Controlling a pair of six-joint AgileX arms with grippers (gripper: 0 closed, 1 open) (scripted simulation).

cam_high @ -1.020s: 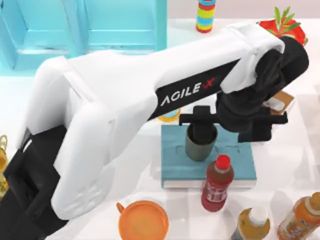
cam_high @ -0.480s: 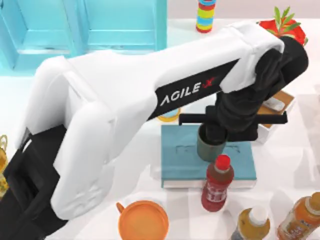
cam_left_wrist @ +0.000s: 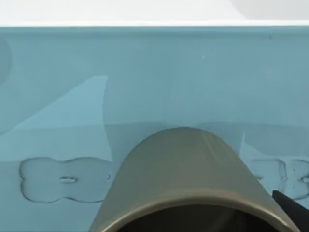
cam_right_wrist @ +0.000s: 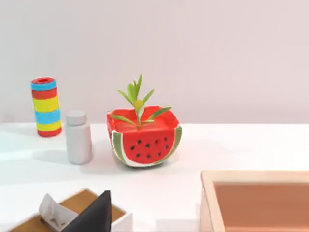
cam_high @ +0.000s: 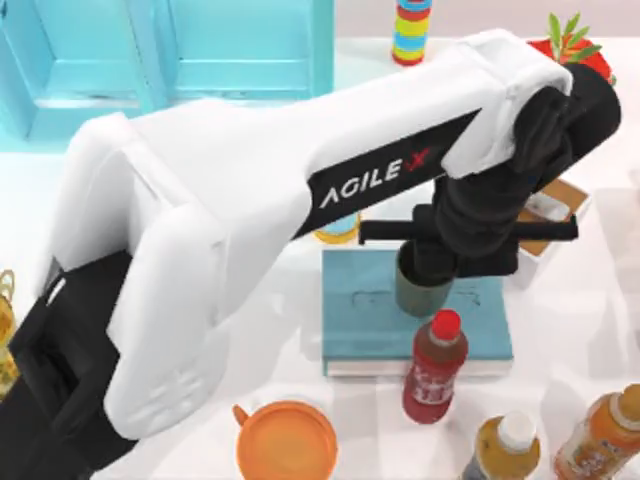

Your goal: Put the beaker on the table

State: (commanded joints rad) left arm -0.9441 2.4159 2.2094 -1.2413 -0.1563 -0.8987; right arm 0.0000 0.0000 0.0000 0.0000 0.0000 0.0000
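Observation:
The beaker is a dull grey-green cup, upright over the right half of a teal book. My left gripper comes down on it from above and is shut on the beaker's rim. In the left wrist view the beaker is close below the camera with the book's cover behind it. I cannot tell whether the cup's base touches the book. The white table lies bare just right of the book. A dark part of my right gripper shows low in the right wrist view.
A red bottle stands at the book's front edge, an orange pot front left, two bottles front right. A small wooden box, a watermelon planter, a striped can and a blue cabinet stand behind.
My left gripper has carried the beaker to the right across the book, from about its middle toward its right half. The other objects have stayed put.

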